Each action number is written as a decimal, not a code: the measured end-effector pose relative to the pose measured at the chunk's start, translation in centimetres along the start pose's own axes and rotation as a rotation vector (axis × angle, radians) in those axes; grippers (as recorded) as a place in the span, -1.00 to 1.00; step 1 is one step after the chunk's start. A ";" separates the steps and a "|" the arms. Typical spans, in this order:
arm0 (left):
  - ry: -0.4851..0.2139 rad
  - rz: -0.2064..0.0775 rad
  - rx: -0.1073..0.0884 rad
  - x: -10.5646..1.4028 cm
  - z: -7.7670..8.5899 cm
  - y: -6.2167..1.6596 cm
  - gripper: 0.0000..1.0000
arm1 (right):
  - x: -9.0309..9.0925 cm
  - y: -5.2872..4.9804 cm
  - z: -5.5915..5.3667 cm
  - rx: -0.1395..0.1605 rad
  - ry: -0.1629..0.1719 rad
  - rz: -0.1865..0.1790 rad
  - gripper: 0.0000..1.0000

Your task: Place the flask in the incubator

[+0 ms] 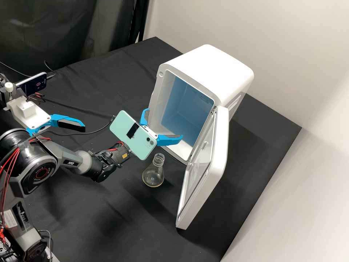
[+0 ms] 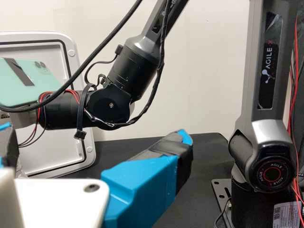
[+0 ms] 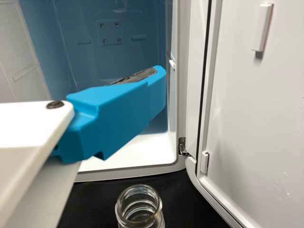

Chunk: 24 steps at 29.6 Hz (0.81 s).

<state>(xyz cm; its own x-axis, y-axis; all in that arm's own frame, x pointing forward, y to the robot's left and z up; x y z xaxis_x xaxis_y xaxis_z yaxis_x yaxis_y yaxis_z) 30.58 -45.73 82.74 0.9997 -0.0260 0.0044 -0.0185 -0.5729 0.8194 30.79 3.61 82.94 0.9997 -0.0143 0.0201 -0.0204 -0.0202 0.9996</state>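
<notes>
A clear, empty conical flask (image 1: 153, 174) stands upright on the black bench, just in front of the incubator's open door; its mouth is also in the right wrist view (image 3: 138, 209). The white incubator (image 1: 218, 69) has a blue inside (image 3: 118, 38), and its door (image 1: 201, 163) hangs wide open. My right gripper (image 1: 163, 125) hovers open at the incubator's opening, above and behind the flask, holding nothing. A mint-green phone (image 1: 132, 134) is strapped to its wrist. My left gripper (image 1: 71, 123) is open far to the left, away from the flask, one blue finger (image 2: 156, 166) in its own view.
A second phone on my left wrist and loose cables lie at the far left. The open door stands to the right of the flask. The bench's right edge (image 1: 254, 203) runs close to the door, with a white wall beyond.
</notes>
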 end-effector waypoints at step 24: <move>0.038 -0.086 0.001 -2.8 -1.0 -2.12 1.00 | 0.0 0.0 0.0 0.000 0.000 0.000 1.00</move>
<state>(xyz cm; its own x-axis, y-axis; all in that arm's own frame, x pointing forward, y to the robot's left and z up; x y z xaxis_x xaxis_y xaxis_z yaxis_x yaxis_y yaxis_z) 27.87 -43.59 81.59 0.9975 0.0544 -0.0444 0.0676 -0.5721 0.8174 30.79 3.61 82.94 0.9997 -0.0143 0.0201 -0.0204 -0.0202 0.9996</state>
